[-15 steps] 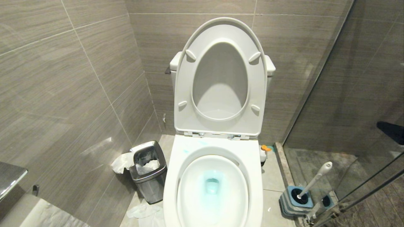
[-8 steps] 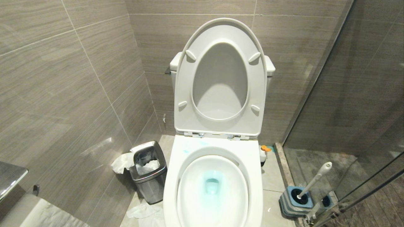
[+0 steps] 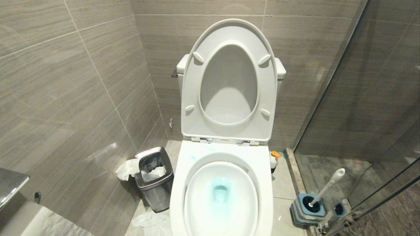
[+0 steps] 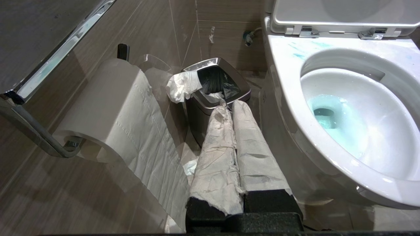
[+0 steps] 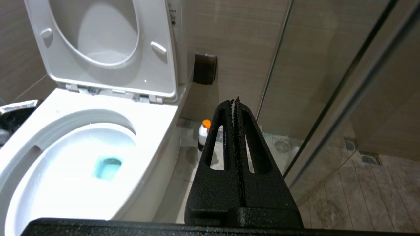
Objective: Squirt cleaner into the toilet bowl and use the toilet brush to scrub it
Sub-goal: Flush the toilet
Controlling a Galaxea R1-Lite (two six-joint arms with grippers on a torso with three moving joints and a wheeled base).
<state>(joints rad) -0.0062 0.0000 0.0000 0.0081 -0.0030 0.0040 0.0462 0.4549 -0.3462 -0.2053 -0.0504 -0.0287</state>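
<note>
Room: a narrow stall with grey tiled walls (image 3: 82,82) at left and back, and a glass partition (image 3: 361,98) down the right of the frame.
Floor: pale tiles (image 3: 282,183); crumpled paper (image 3: 151,219) lies at lower centre-left.
Toilet bowl: the toilet bowl (image 3: 223,154) fills the lower centre of the head view, its seat and lid (image 3: 229,82) raised upright against the back wall.
Cleaner: the cleaner (image 3: 220,191) shows as blue-tinted water low in the basin, with faint blue smears on the rim near the hinges.
Toilet brush: the toilet brush (image 3: 326,186) stands tilted in its grey-and-blue holder (image 3: 306,208) at lower right, just beside the glass.
Bottle: a small bottle with an orange cap (image 3: 275,157) sits on the floor right of the bowl.
Bin: a steel waste bin (image 3: 154,180) stands left of the bowl, paper spilling over its edge.
Paper roll: a toilet roll (image 4: 108,108) hangs at lower left.
Open room: a floor strip between bowl and glass; the left gap looks tighter, possibly filled by the bin.
Left gripper: the left gripper (image 4: 231,108), paper-wrapped fingers pressed together, points at the bin.
Right gripper: the right gripper (image 5: 235,101), fingers closed on nothing, is beside the bowl, towards the bottle.
</note>
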